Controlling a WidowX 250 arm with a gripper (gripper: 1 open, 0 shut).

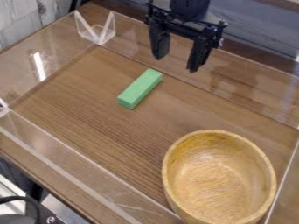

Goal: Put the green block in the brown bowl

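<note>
One green block (140, 89) — matte, rectangular

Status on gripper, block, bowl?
Gripper open above the table, holding nothing. Green block flat on the wood, outside the brown bowl. Nothing standing between block and bowl.

Green block (140, 89); light-brown bowl (219, 179); black hand (179, 54).

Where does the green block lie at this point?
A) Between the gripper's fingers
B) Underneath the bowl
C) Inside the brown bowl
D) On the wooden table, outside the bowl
D: the green block lies flat on the wooden table, apart from the brown bowl, with the gripper open and not touching it.
</note>
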